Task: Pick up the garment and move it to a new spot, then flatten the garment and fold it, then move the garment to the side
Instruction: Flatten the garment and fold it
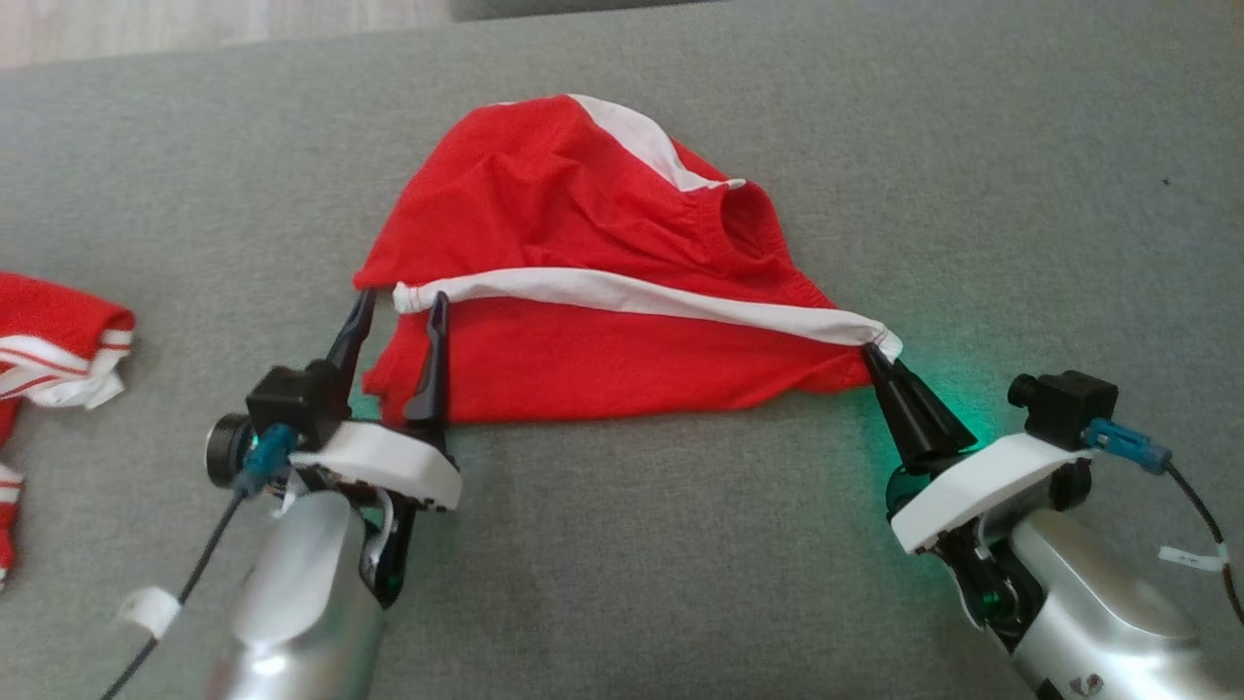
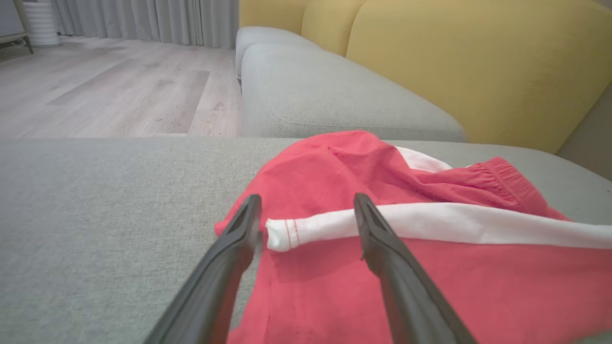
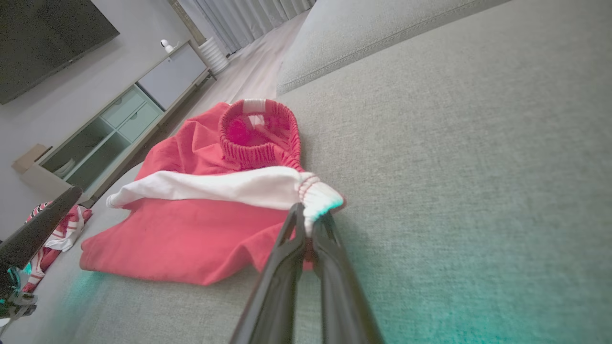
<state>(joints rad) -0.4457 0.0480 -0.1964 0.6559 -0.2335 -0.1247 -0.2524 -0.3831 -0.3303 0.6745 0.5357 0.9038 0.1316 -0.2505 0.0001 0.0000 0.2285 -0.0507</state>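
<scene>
The garment (image 1: 583,233) is a pair of red shorts with a white side stripe and an elastic waistband, bunched on the grey sofa seat (image 1: 680,544). In the left wrist view the garment (image 2: 430,277) fills the lower right, its stripe end lying between the fingers. My left gripper (image 1: 403,303) (image 2: 308,205) stands open, its two dark fingers straddling the left end of the white stripe. My right gripper (image 1: 870,352) (image 3: 311,214) is shut on the garment (image 3: 191,224) at the stripe's right end, by the gathered waistband corner.
Another red-and-white striped cloth (image 1: 49,340) lies at the seat's left edge. Yellow back cushions (image 2: 454,57) and a grey cushion (image 2: 334,91) rise behind the garment. A wooden floor (image 2: 105,86) and a low cabinet (image 3: 124,124) lie beyond the sofa.
</scene>
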